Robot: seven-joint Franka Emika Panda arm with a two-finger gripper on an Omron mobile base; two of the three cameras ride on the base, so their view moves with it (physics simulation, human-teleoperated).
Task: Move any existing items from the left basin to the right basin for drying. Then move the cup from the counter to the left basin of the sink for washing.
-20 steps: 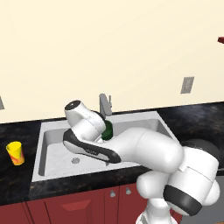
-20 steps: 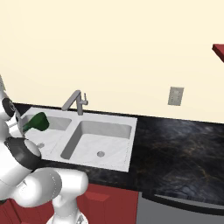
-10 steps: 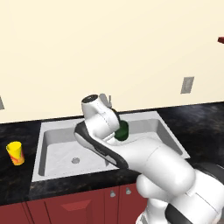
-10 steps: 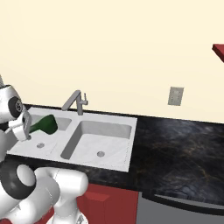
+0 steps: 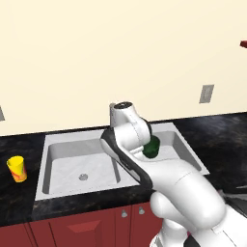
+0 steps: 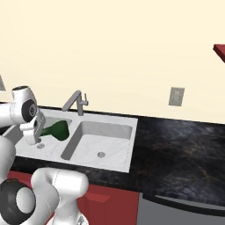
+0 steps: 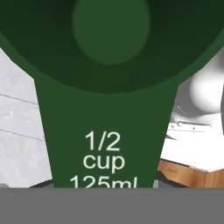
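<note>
I see one dark green measuring scoop (image 5: 152,146), one yellow cup (image 5: 17,169), one steel sink (image 5: 44,159) with two bowls, and one grey faucet (image 6: 75,102).

My pincer (image 6: 38,127) is clamped on the handle of the scoop and holds it up in the air. From the left base view the scoop hangs over the sink near the wall between the two bowls, but my arm hides the spot, so I cannot tell just which bowl is under it. The scoop has a round, deep head and a flat handle that gets thinner toward my pincer. It looks smooth and not shiny. In the hand view the handle (image 7: 104,144) has white writing: "1/2 cup 125ml".

The left basin (image 5: 82,166) is a grey box shape with one round drain in its floor. The right basin (image 6: 103,139) looks the same and has one round drain too.

The cup is small and bright yellow, with a red mark on its side. It stands upright on the black, shiny, speckled worktop (image 5: 19,195), left of the sink and well apart from the scoop. Dark red cabinets (image 5: 91,226) sit under the worktop.

Two grey wall outlets are on the plain cream wall.
</note>
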